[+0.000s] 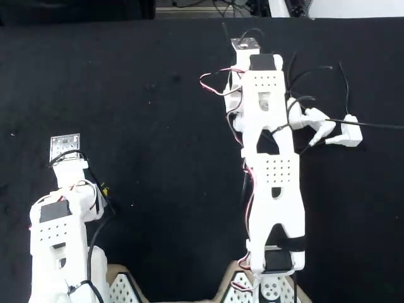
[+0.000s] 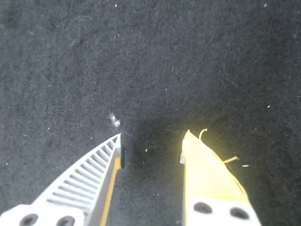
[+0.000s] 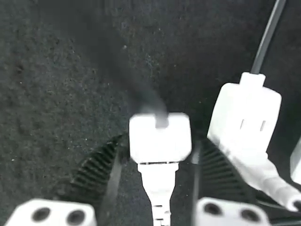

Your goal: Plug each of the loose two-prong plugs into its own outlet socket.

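In the right wrist view a white two-prong plug (image 3: pixel 160 139) with a ribbed neck sits between the dark fingers (image 3: pixel 101 172) of my right gripper (image 3: pixel 157 146), which is shut on it. Close beside it lies a white outlet socket (image 3: pixel 247 117) with two slots facing the camera and a black cord running away from it. From the high view, the right arm (image 1: pixel 268 126) stretches far over the black table, with white plug pieces (image 1: pixel 315 123) and a white socket block (image 1: pixel 350 132) to its right. My left gripper (image 2: pixel 153 136) hangs open above bare cloth.
Black cords (image 1: pixel 309 72) fan out across the cloth at the far right. The left arm (image 1: pixel 60 221) stays folded near the front left corner. The black cloth (image 1: pixel 139 113) covers the whole table.
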Controlling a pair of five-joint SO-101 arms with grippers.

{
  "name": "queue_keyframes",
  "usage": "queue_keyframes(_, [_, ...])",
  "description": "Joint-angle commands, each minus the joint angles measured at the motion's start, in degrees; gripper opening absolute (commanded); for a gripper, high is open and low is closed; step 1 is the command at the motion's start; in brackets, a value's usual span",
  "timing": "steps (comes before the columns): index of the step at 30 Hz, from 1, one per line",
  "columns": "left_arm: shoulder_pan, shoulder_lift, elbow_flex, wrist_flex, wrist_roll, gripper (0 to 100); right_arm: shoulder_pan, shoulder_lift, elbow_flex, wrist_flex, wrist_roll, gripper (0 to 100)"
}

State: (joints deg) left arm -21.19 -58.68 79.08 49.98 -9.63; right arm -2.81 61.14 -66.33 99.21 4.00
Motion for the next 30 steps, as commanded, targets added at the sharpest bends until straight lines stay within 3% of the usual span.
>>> queue_keyframes(1, [-0.48, -0.88, -0.66, -0.53, 0.0, 21, -0.62, -1.01, -3.82, 1.58, 1.67, 25.5])
queue_keyframes(19, [-0.48, -0.88, -0.66, -0.53, 0.0, 21, -0.09, -14.02, -1.45, 1.76, 4.84, 24.2])
queue_keyframes(24, [-0.48, -0.88, -0.66, -0.53, 0.0, 21, -0.35, -12.88, 0.31, 1.67, 9.23, 16.2])
queue_keyframes(30, [-0.48, -0.88, -0.66, -0.53, 0.0, 21, -0.53, -14.37, 0.57, 1.93, 9.49, 15.2])
